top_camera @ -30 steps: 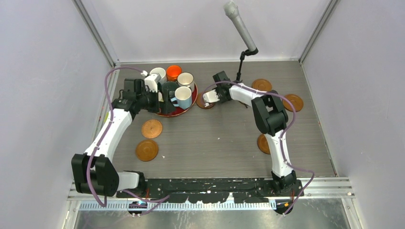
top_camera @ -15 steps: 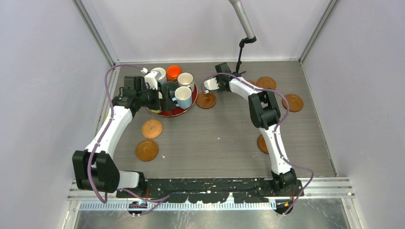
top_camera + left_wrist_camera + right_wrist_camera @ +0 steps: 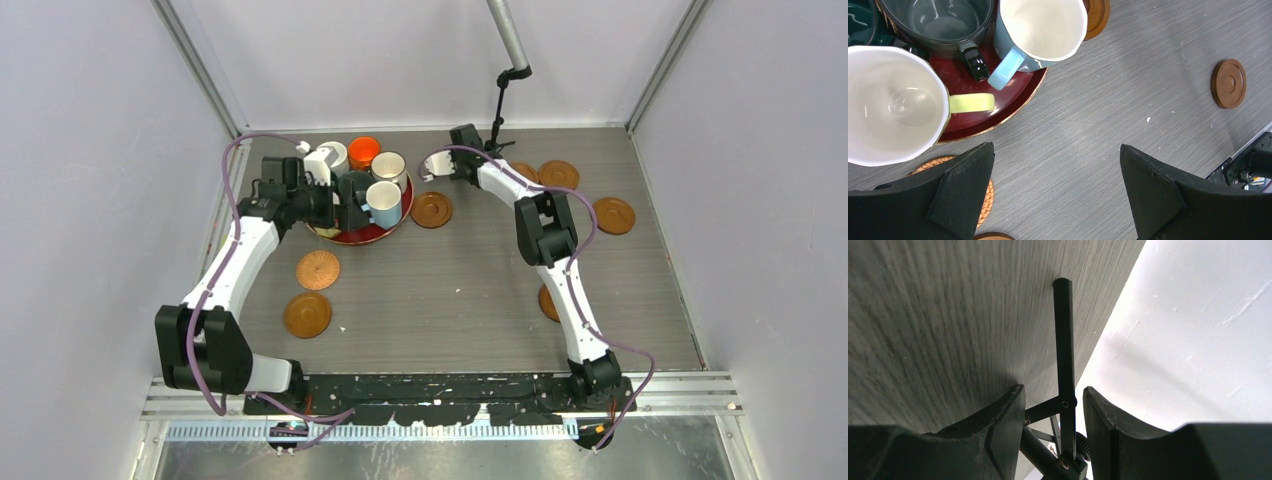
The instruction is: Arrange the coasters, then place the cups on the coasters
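Right tool: my right tool [image 3: 433,166] stands about half open with nothing in it. Through the gap the wrist view shows only the thin rod of a black stand [image 3: 1064,340] beyond the fingers, and it does not look gripped.
What changed: a second ago this tool sat low at the black stand, beyond a smooth coaster [image 3: 432,209]. It has now drawn back toward the far edge of the desk [image 3: 460,290]. The coaster lies flat and free, just right of the red tray [image 3: 365,238].
What that means: I judge that coaster placed. Arranging is still the step in hand, and no cup stands on any coaster yet.
Left tool: my left tool [image 3: 1055,165] is spread wide and empty. It has kept its hover at the tray's near-left edge throughout.
Other coasters: the woven coaster [image 3: 318,269] and a near-left coaster [image 3: 307,314] lie close together on the left. On the right are a far coaster [image 3: 558,174], a right-edge coaster [image 3: 613,215] and a near-right coaster [image 3: 548,300], the last partly behind my right arm [image 3: 545,235]. A seventh seems to peek out behind that arm, too hidden to be sure.
Tray contents: the light blue cup [image 3: 1043,30], pale yellow cup [image 3: 893,105], dark grey-green cup [image 3: 943,20] and dark teal cup [image 3: 855,20] are crowded together.
Far cups: the cream cup [image 3: 388,167] sits on the tray. Whether the orange cup [image 3: 364,151] and white cup [image 3: 331,154] stand on it or just behind it I cannot tell.
Inside the cups: those I can see into are empty.
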Action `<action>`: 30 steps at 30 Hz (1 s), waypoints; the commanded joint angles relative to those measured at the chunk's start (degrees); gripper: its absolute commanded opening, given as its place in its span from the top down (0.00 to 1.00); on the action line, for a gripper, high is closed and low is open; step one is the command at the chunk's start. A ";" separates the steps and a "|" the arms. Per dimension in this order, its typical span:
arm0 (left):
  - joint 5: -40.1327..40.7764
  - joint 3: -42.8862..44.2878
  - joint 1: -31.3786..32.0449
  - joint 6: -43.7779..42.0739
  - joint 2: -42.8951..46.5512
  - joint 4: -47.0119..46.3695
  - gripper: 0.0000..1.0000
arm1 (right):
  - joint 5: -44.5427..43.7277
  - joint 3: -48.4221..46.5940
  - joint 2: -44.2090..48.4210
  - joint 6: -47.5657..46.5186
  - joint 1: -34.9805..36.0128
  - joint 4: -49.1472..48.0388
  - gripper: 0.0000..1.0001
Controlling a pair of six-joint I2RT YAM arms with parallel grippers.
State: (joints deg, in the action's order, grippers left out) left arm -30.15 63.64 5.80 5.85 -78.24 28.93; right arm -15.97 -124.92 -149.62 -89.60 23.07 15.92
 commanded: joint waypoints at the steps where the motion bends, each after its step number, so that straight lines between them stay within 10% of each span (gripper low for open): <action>1: -1.71 2.60 -0.44 0.61 0.31 -2.47 0.02 | 2.67 0.87 1.36 4.15 -0.01 -0.16 0.47; 30: -3.01 3.15 -0.44 -1.68 7.02 2.86 0.00 | 23.36 43.25 54.60 51.66 -2.50 20.88 0.35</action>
State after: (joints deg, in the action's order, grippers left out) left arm -31.38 64.71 5.80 6.35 -73.52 30.22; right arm 1.19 -86.43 -99.07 -49.36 25.76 30.74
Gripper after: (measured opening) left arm 0.994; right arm 0.646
